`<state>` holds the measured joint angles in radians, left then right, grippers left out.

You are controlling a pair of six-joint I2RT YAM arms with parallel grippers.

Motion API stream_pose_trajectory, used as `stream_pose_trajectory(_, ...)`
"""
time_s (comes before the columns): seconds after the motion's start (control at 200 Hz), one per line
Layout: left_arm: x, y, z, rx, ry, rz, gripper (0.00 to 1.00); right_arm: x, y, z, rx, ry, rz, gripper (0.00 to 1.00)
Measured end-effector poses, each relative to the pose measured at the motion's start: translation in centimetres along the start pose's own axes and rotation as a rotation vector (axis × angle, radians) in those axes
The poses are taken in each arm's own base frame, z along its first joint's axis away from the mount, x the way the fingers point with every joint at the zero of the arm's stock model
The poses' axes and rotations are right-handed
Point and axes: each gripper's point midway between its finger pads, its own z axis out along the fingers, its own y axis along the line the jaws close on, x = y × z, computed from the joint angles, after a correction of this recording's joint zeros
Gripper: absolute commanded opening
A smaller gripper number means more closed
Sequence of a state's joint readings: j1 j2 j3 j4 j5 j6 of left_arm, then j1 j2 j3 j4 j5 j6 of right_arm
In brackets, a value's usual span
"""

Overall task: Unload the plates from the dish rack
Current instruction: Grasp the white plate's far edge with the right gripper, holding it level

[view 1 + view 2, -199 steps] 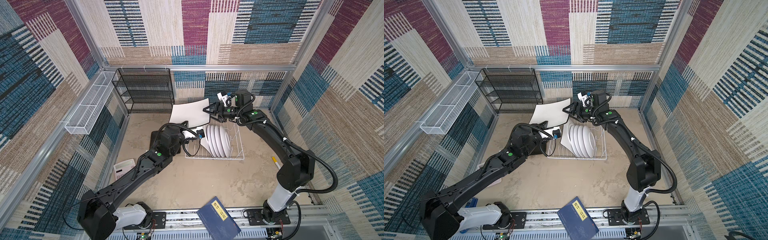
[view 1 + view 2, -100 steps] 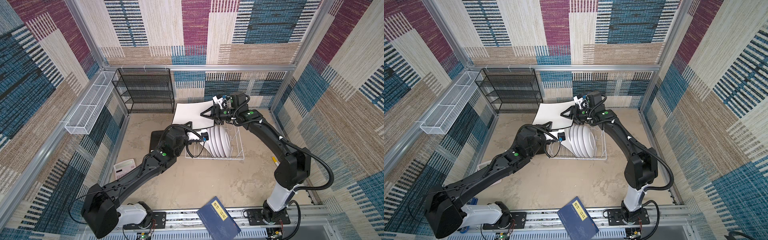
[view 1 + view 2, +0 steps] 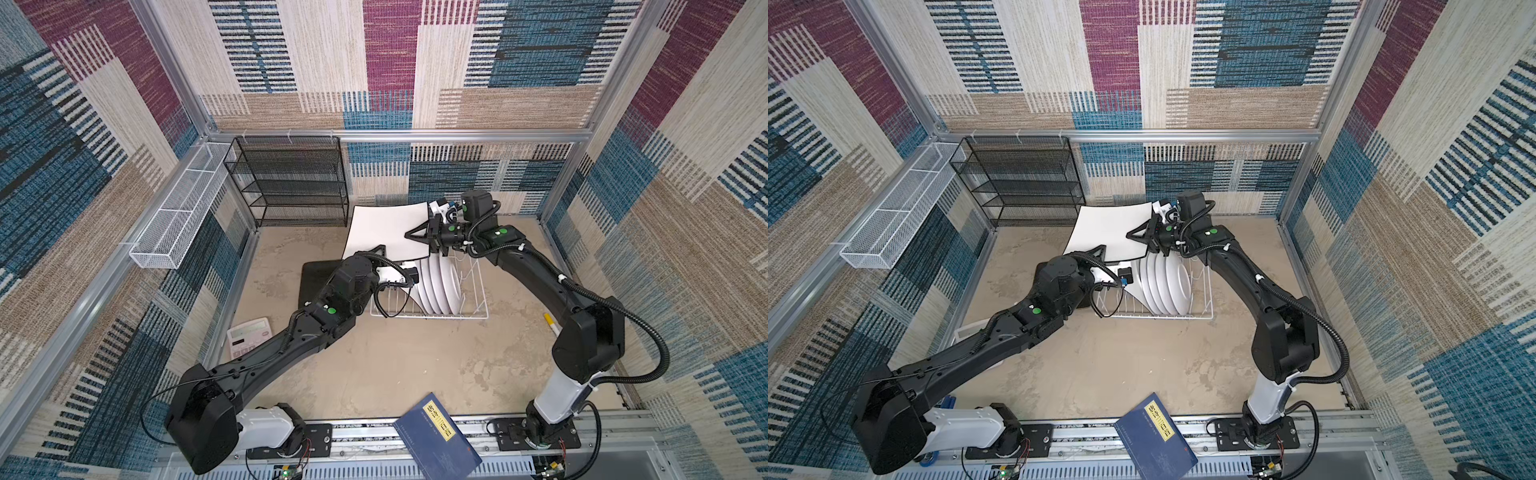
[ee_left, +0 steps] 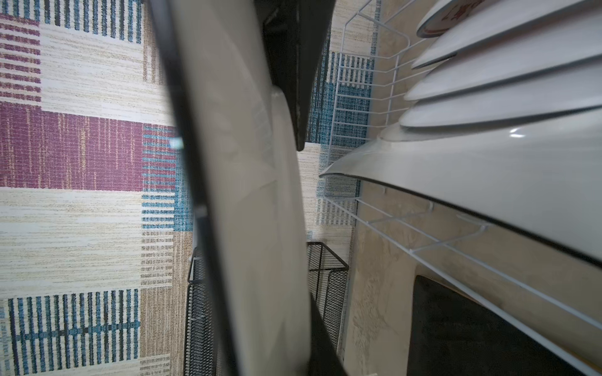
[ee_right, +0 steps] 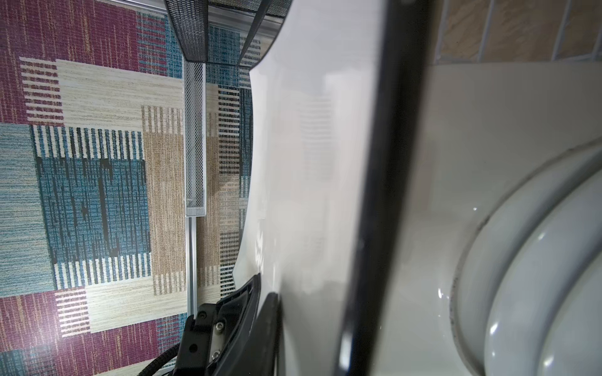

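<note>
Grip at left: left end effector (image 3: 380, 252) clamped narrow on near-left corner of square plate (image 3: 386, 226), held aloft, tilted, near back edge of desk (image 3: 395, 365). Right end effector (image 3: 411, 235) pinched on its right edge. Likely stiff, glossy, slippery, breakable; best held by rims. Round plates (image 3: 442, 286) upright in rack (image 3: 482, 309).

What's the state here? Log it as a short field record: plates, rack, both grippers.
held plate: large square white-faced, black-edged plate, tilted, held in the air
left gripper: shut on its near left corner
right gripper: shut on its right edge
rack: white open-wire dish rack on the table
in rack: round white plates standing on edge in a row; second square plate leaning beside them
</note>
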<state>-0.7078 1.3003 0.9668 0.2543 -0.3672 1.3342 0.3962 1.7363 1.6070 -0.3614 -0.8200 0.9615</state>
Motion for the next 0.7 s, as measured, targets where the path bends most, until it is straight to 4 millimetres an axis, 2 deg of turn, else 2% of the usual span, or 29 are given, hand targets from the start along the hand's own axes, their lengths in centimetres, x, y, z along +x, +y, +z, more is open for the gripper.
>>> stream_pose_trajectory(0.295, -0.1, 0.5, -0.1, -0.018, -0.006, -0.062, 0.65, -0.2, 0.6, -0.6, -0.035, -0.033, -0.040, 0.00)
stream_pose_trajectory(0.401, -0.1, 1.2, -0.6, -0.033, -0.013, -0.116, 0.76, -0.6, 0.8, -1.2, -0.046, -0.049, -0.039, 0.00)
stream_pose_trajectory(0.491, 0.0, 1.7, -1.1, -0.041, -0.017, -0.161, 0.81, -1.7, 1.0, -1.9, -0.052, -0.090, -0.047, 0.00)
stream_pose_trajectory(0.566, 0.1, 1.9, -1.6, -0.037, -0.020, -0.196, 0.96, -2.6, 1.2, -2.5, -0.062, -0.121, -0.051, 0.00)
stream_pose_trajectory(0.701, 0.3, 1.8, -2.4, -0.011, -0.020, -0.262, 0.99, -3.6, 1.5, -3.1, -0.068, -0.160, -0.048, 0.00)
